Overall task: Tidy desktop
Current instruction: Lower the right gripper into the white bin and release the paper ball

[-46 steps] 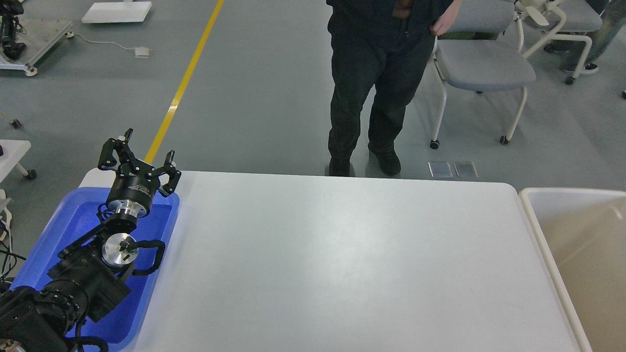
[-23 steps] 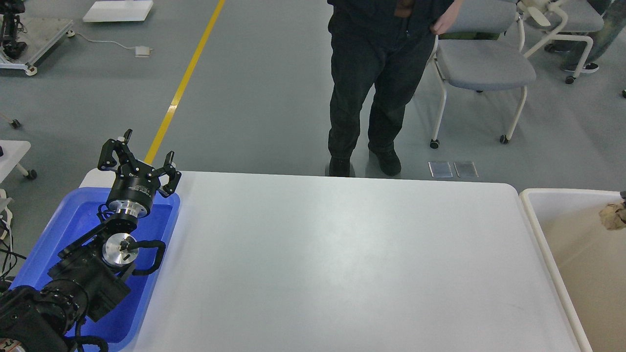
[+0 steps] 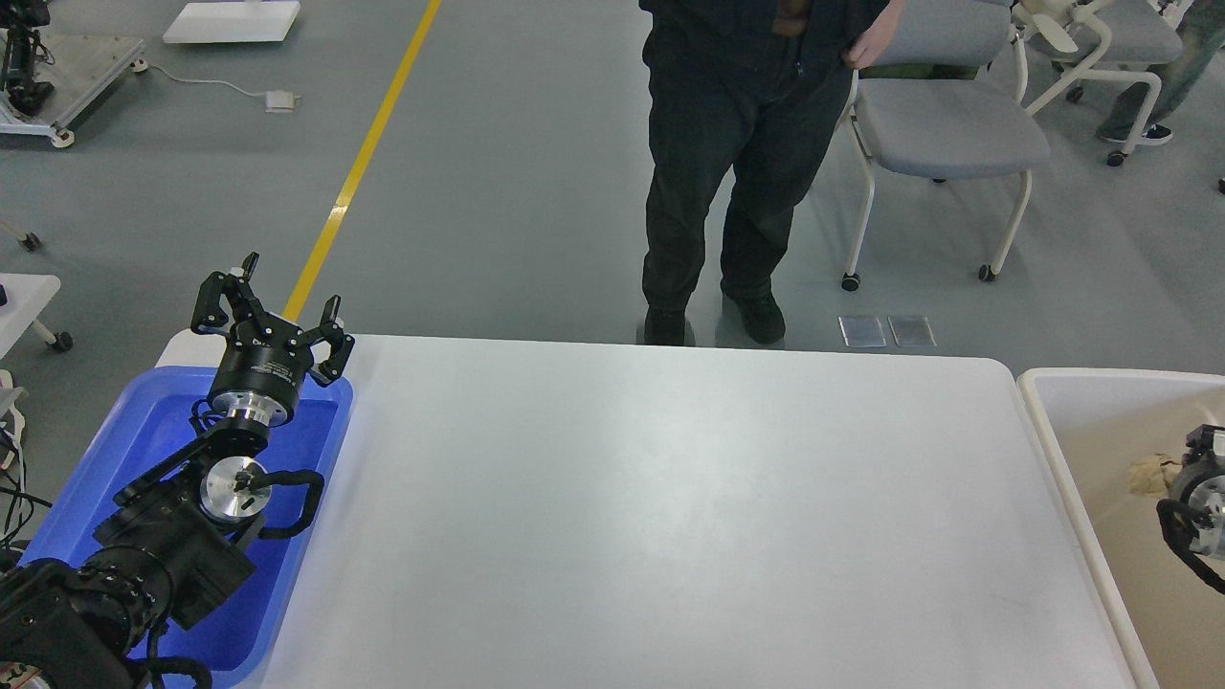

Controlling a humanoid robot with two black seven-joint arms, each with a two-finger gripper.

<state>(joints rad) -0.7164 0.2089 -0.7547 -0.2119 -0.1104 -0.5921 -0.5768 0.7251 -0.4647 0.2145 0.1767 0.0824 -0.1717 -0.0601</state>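
Desktop [image 3: 670, 517] filling the middle of the view, wide, white and smooth, with rounded corners and a faint sheen. Left claw [image 3: 268, 311] raised over the far left corner of it, above the far end of a blue tray [image 3: 144, 431], fingers spread apart and holding nothing. Left arm reaching up from the lower left across the tray, black, with bare metal discs at its joints and a looped cable beside them. Right claw [image 3: 1196, 488] only just in view at the right edge, over a cream bin [image 3: 1038, 421]; fingers not told apart, so cannot tell whether apart or together. Crumpled tan scrap [image 3: 1148, 474] at the bin, just beside that claw.

Tray of glossy blue plastic with raised rim, set at the desktop's left end; bin matt and pale, butted against the right end.

Beyond the far edge, grey floor with a yellow line [image 3: 364, 163] running away. Person [image 3: 737, 163] in dark clothes standing close to the far edge. Grey padded chair [image 3: 947, 134] on castors to the right, white-framed. Two small grey floor plates [image 3: 885, 331] near the chair.
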